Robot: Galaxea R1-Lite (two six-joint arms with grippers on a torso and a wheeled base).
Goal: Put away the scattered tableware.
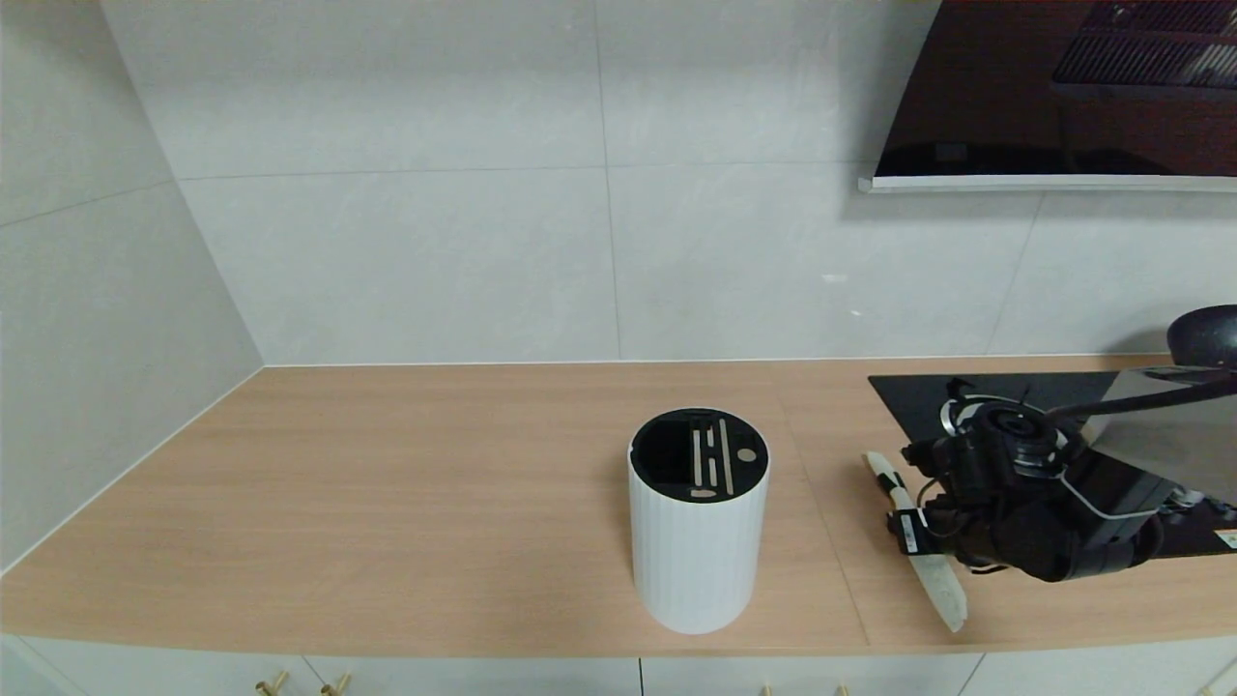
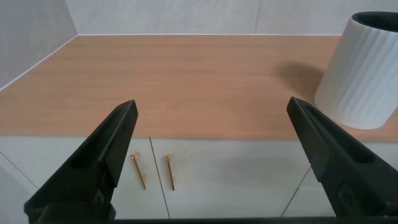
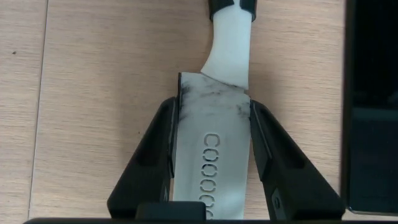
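Knife (image 3: 214,149) between jaws of right gripper (image 3: 214,107)

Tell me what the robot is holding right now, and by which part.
The right gripper clamps the white knife by its blade, close to the handle; the left gripper holds nothing.

One holder (image 1: 698,541), seemingly one knife (image 1: 942,583)

The right tool (image 3: 213,111) sits low near the table's right end, its fingers squeezing the knife (image 3: 214,162) blade. The left tool (image 2: 211,107) hangs wide open off the table's front edge.
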